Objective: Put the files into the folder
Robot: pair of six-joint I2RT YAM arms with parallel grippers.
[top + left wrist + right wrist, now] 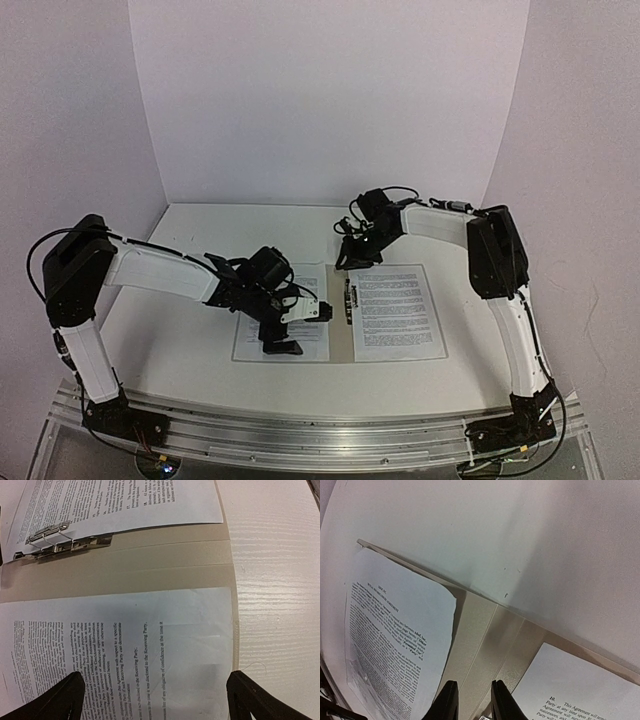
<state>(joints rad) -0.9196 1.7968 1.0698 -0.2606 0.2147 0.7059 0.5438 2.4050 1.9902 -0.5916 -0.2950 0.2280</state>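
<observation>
Two printed sheets lie inside the open folder (340, 335) on the white surface (203, 232), seen from above: the left sheet (248, 340) on one half, the right sheet (397, 312) on the other, with the metal clip (348, 295) on the fold between them. The left hand (282, 340) hangs over the left sheet. The right hand (352, 258) sits at the far end of the fold.

From the left wrist, the left hand (155, 680) is spread wide, its fingers (60, 700) apart with nothing between them, just above the left sheet (150, 640). Beyond it runs the bare tan fold of the folder (150, 570), then the clip (60, 542) and the right sheet (125, 500). The surface (280, 580) shows at the right.

From the right wrist, the right hand (474, 700) holds nothing, its fingers (447, 702) only a little apart over the creased fold of the folder (485, 630). One sheet (395, 630) lies to either side of the fold.
</observation>
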